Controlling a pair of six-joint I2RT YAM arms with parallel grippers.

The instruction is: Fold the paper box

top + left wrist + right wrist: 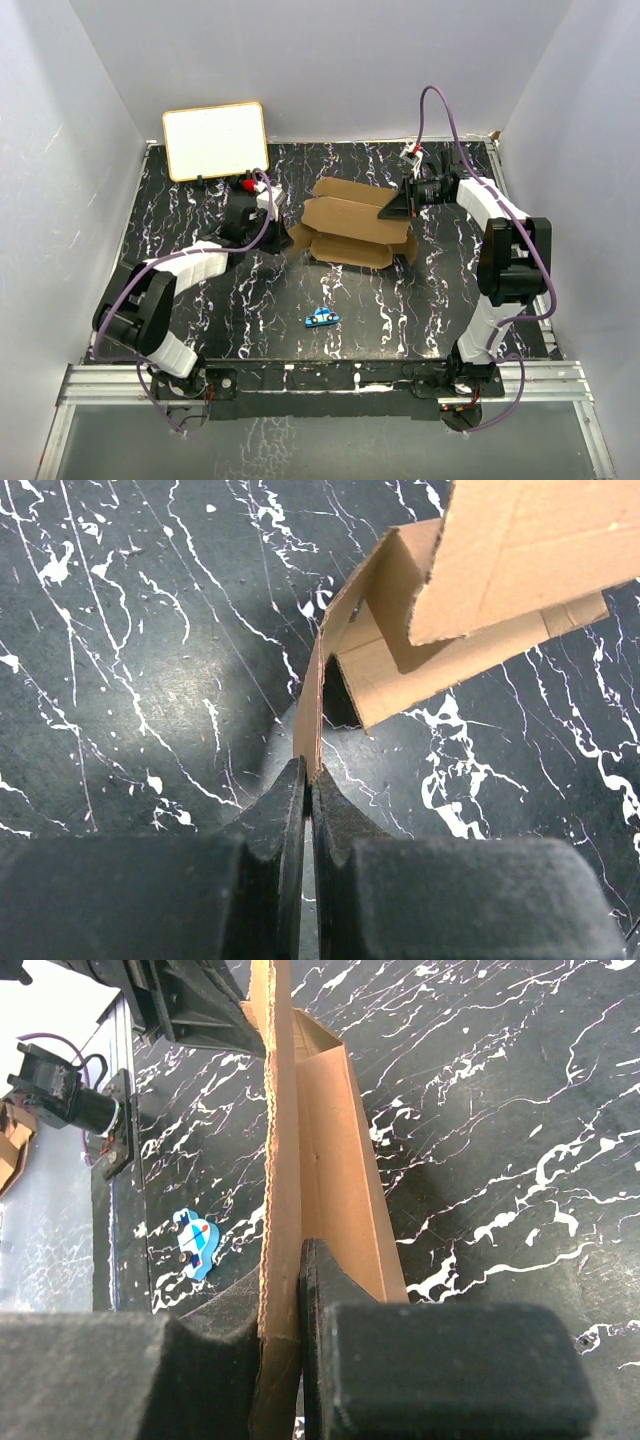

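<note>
The paper box is a brown cardboard die-cut, partly raised into a trough shape with flaps sticking out, in the middle of the black marbled table. My left gripper is shut on a thin flap at the box's left end; the left wrist view shows the paper box with that flap edge-on, pinched at the tips of the left gripper. My right gripper is shut on a long side panel, near its right end. In the right wrist view the paper box runs away from the right gripper, its wall clamped between both fingers.
A white board with a tan frame leans at the back left. A small blue car-shaped toy lies in front of the box and also shows as the toy in the right wrist view. White walls enclose the table.
</note>
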